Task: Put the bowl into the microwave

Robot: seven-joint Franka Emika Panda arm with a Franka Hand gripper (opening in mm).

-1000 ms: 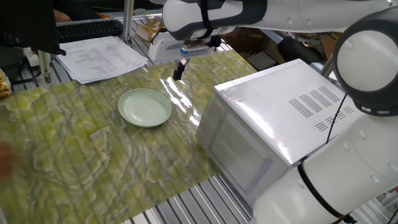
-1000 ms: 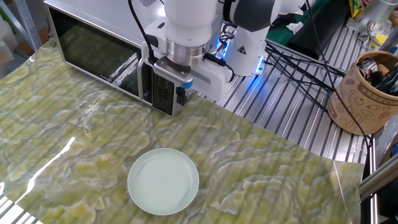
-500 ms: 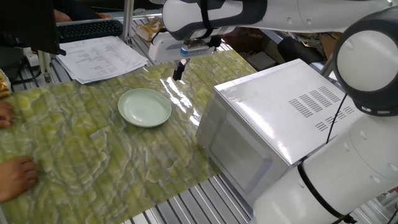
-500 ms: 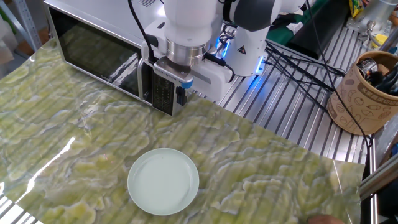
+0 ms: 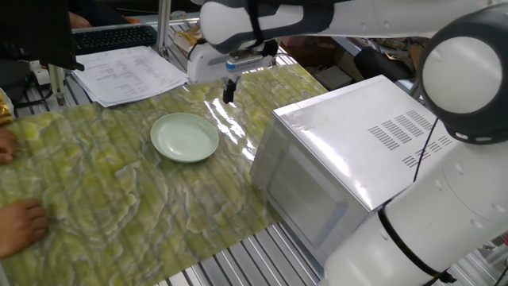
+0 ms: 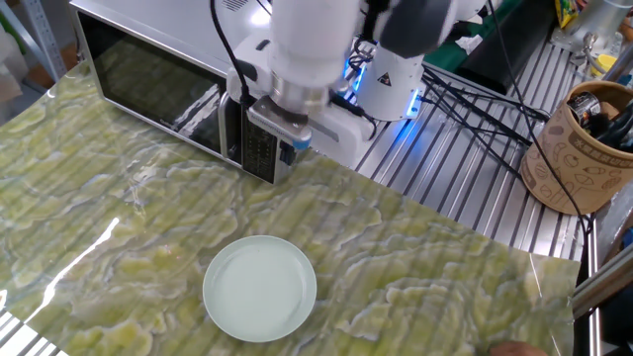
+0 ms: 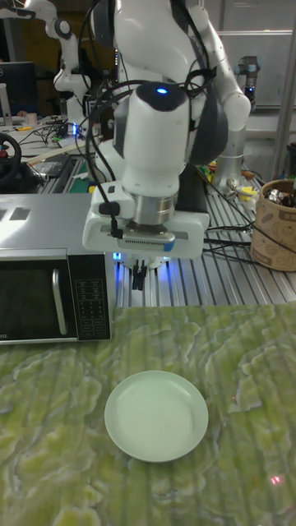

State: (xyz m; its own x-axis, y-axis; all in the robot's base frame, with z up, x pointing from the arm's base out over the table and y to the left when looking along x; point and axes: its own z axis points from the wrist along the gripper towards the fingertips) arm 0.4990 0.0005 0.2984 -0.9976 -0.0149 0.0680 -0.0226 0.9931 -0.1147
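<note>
Near the desk's centre, the bowl [image 7: 156,414] lies ungripped; tool [image 7: 140,278] shut and empty; the closed microwave [image 7: 49,295] door risks blocking insertion.

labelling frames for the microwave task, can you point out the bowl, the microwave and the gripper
bowl [image 7: 156,414], tall fixed view, middle of its pale inside.
microwave [image 5: 357,143], one fixed view, bare top panel beside the vent slots.
gripper [image 7: 140,278], tall fixed view, between the dark fingertips, above the table.

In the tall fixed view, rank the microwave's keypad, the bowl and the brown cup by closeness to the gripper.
From the gripper:
1. The microwave keypad, just beside it, image left.
2. The bowl, below on the green mat.
3. The brown cup, far at the image's right edge.
</note>
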